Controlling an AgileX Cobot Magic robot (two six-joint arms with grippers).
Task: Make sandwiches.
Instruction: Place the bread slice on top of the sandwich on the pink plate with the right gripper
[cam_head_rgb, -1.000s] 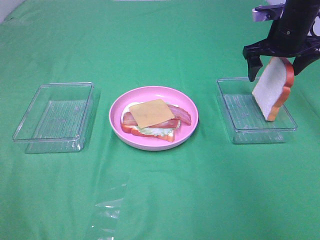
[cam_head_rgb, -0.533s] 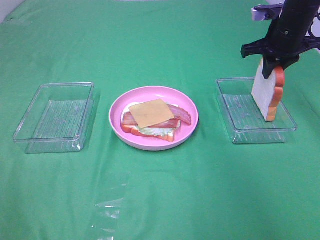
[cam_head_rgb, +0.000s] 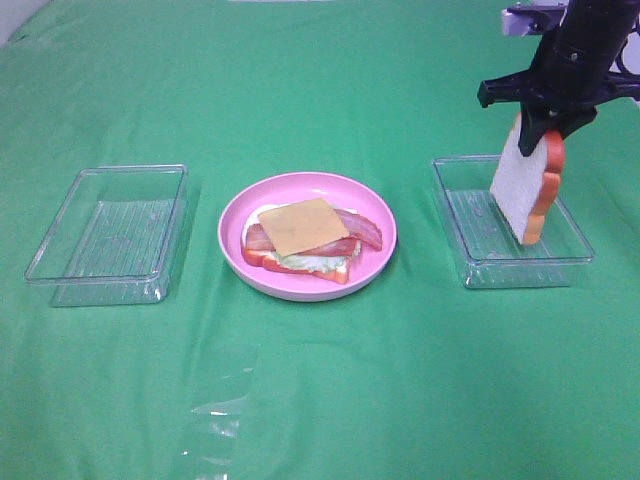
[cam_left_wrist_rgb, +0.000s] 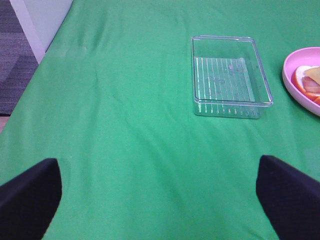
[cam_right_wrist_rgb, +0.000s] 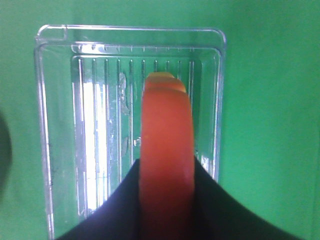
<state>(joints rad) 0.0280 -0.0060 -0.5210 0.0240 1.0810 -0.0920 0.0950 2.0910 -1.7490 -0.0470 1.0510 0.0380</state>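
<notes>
Lifted a little since a second ago, when the jaws stood apart around it, the bread slice now hangs clamped in the right gripper, its lower end swung slightly toward the plate. That gripper points straight down from the dark arm at the 2 o'clock corner of the high view, its jaws closed on the slice's top edge. The slice hangs on edge, tilted, white face toward 9 o'clock and orange crust toward 3 o'clock, over the right tray; whether its lower tip touches the tray floor I cannot tell. From the right wrist, the crust runs down between the two dark jaws, with the ribbed tray beneath.

At 9 o'clock from that tray, near the middle of the green surface, sits the pink plate, carrying a bottom slice, lettuce, bacon and a cheese square on top.

Farther toward 9 o'clock lies the left tray. The left gripper hovers above the surface short of that tray, jaws spread wide, holding nothing.
</notes>
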